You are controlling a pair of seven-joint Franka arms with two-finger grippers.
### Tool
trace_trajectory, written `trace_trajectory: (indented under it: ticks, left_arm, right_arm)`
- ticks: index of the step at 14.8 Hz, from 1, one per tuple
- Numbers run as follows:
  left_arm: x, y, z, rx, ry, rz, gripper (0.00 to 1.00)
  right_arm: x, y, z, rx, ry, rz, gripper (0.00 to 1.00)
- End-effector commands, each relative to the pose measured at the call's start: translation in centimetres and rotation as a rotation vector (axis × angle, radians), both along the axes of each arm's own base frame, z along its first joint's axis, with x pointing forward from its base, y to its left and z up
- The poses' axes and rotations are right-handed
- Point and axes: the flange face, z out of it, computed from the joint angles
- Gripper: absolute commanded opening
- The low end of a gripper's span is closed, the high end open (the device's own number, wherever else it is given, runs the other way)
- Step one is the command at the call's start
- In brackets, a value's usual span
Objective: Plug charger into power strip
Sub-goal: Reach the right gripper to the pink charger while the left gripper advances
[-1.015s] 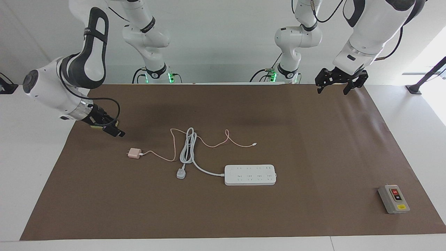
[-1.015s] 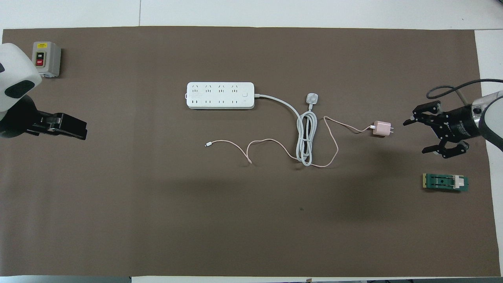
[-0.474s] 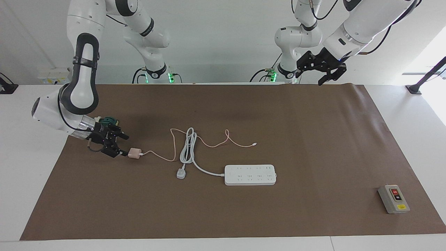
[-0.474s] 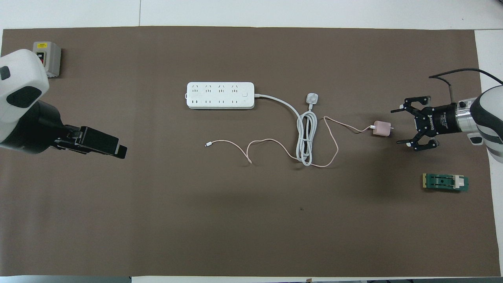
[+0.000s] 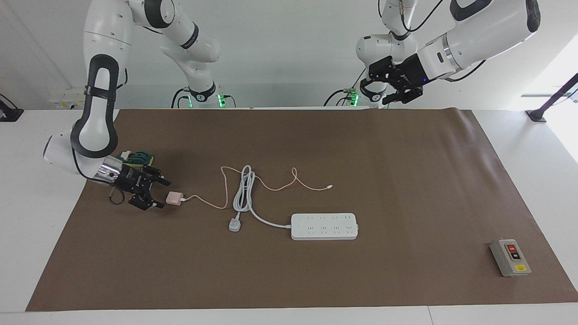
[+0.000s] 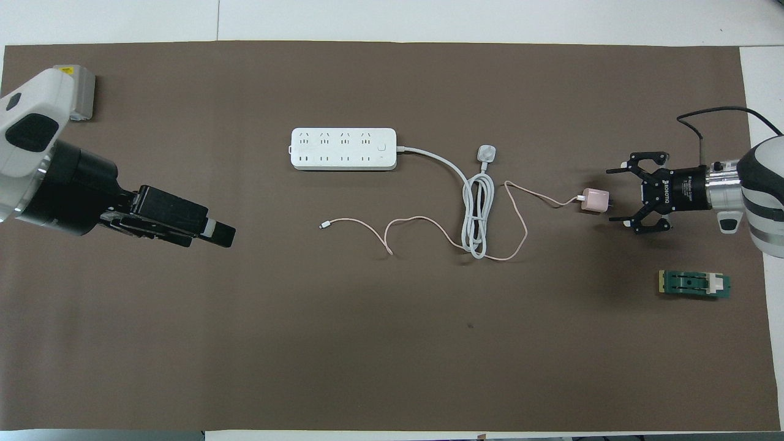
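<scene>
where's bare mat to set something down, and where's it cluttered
Bare mat: the wide band nearer the robots than the pink cable, and the stretch between the power strip and the grey box. Crowded: around the white cord, charger and green part.

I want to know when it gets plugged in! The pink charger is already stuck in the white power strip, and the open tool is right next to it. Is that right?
Not quite. The charger lies on the mat, not plugged in, well apart from the power strip, toward the right arm's end. The facing view shows this. The open right tool is indeed right next to it.
</scene>
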Motion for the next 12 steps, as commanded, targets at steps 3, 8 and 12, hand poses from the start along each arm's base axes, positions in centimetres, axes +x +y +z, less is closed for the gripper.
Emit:
trace_trajectory:
  ticks: [3, 8, 12]
  left_arm:
    - [0.1, 2.0, -6.1, -0.208, 0.200, 0.084, 1.00]
    - [1.3, 5.0, -14.7, -0.487, 0.217, 0.070, 1.00]
    - [3.1, 4.7, -19.5, -0.659, 0.238, 0.080, 1.00]
  right_arm:
    - [-0.1, 0.4, -1.6, 0.041, 0.011, -0.038, 1.00]
    - [-0.4, 0.3, -2.7, 0.040, -0.003, -0.017, 1.00]
    - [-0.4, 0.1, -3.0, 0.027, -0.015, -0.019, 1.00]
